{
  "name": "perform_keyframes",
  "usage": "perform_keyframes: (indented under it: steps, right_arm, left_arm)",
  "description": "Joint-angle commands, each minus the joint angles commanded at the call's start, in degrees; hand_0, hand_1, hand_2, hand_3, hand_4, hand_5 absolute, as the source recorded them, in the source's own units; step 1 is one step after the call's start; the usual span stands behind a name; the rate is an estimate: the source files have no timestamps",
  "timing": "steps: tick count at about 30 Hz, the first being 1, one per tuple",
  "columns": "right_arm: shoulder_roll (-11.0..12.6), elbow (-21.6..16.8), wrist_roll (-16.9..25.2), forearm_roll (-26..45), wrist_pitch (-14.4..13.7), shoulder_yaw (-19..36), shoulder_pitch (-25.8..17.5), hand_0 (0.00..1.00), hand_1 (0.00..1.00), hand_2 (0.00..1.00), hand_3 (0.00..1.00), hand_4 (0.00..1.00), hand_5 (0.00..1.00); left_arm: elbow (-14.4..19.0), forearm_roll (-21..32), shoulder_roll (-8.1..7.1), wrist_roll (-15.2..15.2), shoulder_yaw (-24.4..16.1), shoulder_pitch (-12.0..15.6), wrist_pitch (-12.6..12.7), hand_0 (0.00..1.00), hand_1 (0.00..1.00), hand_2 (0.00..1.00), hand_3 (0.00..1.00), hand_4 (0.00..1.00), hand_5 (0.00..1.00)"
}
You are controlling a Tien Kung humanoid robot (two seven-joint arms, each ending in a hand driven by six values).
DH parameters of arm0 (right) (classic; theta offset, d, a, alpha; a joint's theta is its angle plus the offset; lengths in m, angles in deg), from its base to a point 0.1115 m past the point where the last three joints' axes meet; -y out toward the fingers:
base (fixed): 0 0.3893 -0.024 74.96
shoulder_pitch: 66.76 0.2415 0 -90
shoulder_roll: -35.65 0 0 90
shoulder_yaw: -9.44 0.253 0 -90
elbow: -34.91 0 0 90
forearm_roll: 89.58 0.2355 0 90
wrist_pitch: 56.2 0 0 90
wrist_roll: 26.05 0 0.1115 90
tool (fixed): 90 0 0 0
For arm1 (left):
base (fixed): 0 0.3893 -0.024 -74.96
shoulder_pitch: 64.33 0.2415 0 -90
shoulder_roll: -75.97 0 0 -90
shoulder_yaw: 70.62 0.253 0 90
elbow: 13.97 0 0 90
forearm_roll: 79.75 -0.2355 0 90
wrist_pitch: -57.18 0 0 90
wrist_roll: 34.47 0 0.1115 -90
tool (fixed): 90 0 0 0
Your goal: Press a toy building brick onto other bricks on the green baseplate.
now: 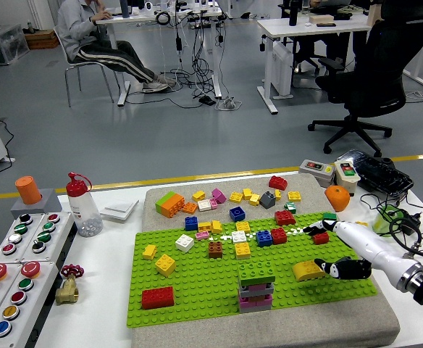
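- Right robot hand (342,267) in from lower right, white forearm, black fingers curled down at the right part of the green studded baseplate (197,290).
- Fingertips touching the right end of a yellow curved toy brick (308,270); no pinch on it yet, hand open.
- Yellow brick resting low on the baseplate, long axis roughly left-right, slightly tilted.
- Likely target: stacked tower of bricks (256,286), green slab on top, grey and pink/purple layers under, near the baseplate's front edge.
- Key relation: tower lies left of the hand and slightly nearer the table's front edge, close to the yellow brick but not touching. Move needed: pinch, lift, shift left, press down on the green top.
- Left hand not in view; right one is the only candidate.
- Counts on the baseplate, roughly: one tower, one red brick (157,296) front left, two yellow at left, one white, one brown, two blue, a few small red and yellow further back. Small ones hard to separate.
- Loose pile of mixed bricks (226,199) on the beige pad beyond the baseplate, about a dozen, exact count unclear.
- Risk: press off-centre could topple the tower.
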Motion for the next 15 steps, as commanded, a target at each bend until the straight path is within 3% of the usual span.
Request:
perform_keyframes:
  steps: [9,15]
  right_arm:
    - [-1.2,2.2,-1.7,-11.0,2.6,-3.6,3.6,0.85,0.793,0.743,0.768,0.693,0.133]
    - [-2.6,4.1,-2.6,-12.0,5.1,-5.2,5.7,0.852,0.794,0.746,0.771,0.696,0.144]
  left_arm:
    - [0.0,0.3,-0.05,0.0,0.2,-0.1,0.0,0.62,0.589,0.594,0.44,0.296,0.944]
    - [0.0,0.4,-0.08,0.1,0.2,-0.2,0.0,0.619,0.589,0.592,0.44,0.295,0.943]
